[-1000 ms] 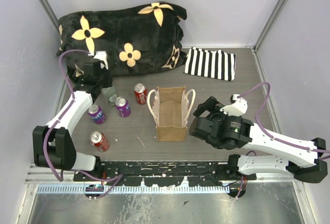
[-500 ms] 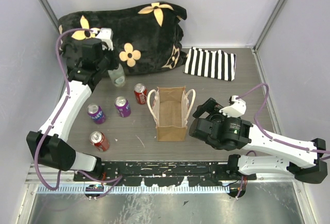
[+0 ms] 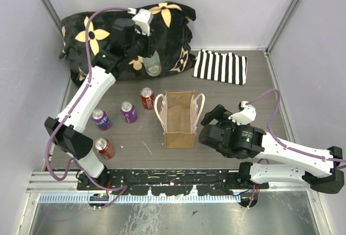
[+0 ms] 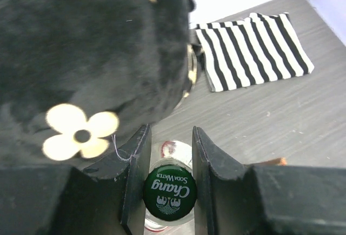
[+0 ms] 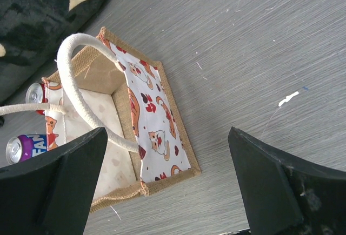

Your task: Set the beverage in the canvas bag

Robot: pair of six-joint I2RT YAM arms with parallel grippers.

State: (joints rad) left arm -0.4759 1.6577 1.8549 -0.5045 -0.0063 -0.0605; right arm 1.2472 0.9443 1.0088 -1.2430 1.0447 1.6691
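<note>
Cans stand on the grey table (image 3: 259, 100) left of the canvas bag (image 3: 179, 120): a red can (image 3: 147, 98) nearest its far left corner, a purple can (image 3: 128, 112) beside that, a second purple can (image 3: 101, 119) further left, and a second red can (image 3: 104, 147) close to the left arm's base. A black blanket (image 3: 108, 40) with cream flowers fills the far left of the table, and a black-and-white striped cloth (image 3: 220, 66) lies flat to its right, well behind the bag.

The bag sits upright in the middle of the table, its mouth open upward and its two cream handles drooping to either side. No can and neither arm covers its opening.

The left arm reaches up and far out from its base, its wrist over the front edge of the blanket. The left gripper (image 4: 170, 138) points mostly forward and is clamped on a glass bottle (image 3: 153, 66) with a green "Chang Soda Water" cap. One finger presses on each side of its neck, and the bottle hangs upright, off the table, behind and to the left of the bag.

The right arm lies low across the near right of the table, elbow folded. The right gripper (image 5: 168, 131) has its fingers spread wide and holds nothing. It faces the bag's printed right side from just beside it, without touching.
</note>
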